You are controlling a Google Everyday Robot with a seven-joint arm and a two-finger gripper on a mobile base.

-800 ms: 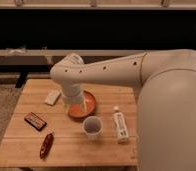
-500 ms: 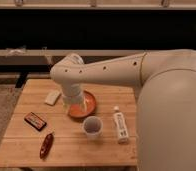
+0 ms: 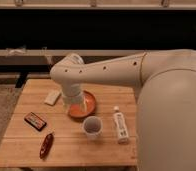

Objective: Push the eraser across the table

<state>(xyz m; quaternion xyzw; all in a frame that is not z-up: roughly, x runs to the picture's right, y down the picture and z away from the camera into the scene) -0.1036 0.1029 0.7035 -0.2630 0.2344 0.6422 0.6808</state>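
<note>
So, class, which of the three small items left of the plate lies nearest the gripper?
The beige block, beside the gripper over the plate; the eraser and red item lie nearer the front.

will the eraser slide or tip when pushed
Likely slides, not tips: the eraser is a low flat block on the table. Probably light, so an off-centre push may spin it. The gripper hangs over the orange plate.

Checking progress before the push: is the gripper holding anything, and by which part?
Nothing looks held. The gripper hangs open above the orange plate; the eraser lies apart, untouched.
</note>
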